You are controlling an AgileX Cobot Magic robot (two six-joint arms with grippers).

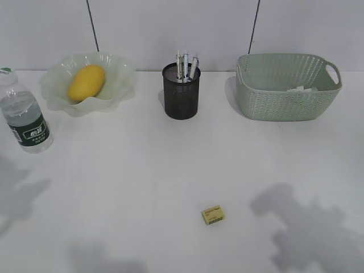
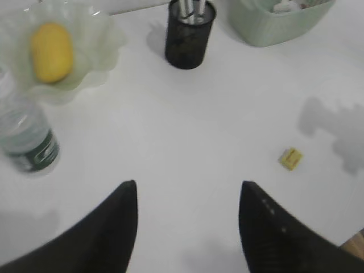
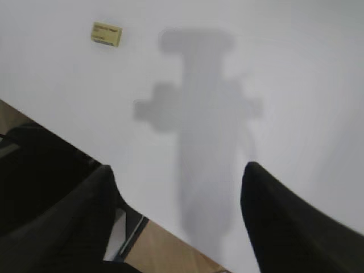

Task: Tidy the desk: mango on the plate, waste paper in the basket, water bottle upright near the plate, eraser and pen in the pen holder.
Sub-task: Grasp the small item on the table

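The mango (image 1: 86, 82) (image 2: 51, 51) lies in the green ruffled plate (image 1: 116, 77) (image 2: 102, 34) at the back left. The water bottle (image 1: 24, 116) (image 2: 25, 139) stands upright at the left, in front of the plate. Pens (image 1: 185, 66) stick out of the black mesh pen holder (image 1: 181, 94) (image 2: 189, 40). Waste paper (image 1: 300, 89) (image 2: 282, 7) lies in the basket (image 1: 284, 88) (image 2: 273, 28). The yellow eraser (image 1: 213, 215) (image 2: 290, 158) (image 3: 106, 33) lies on the desk (image 1: 142, 170). My left gripper (image 2: 187, 183) and right gripper (image 3: 176, 166) are open and empty, high above the desk.
The arms' shadows fall on the desk at the left and right front. In the right wrist view the desk's front edge (image 3: 170, 227) runs under the gripper, with brown floor beyond it.
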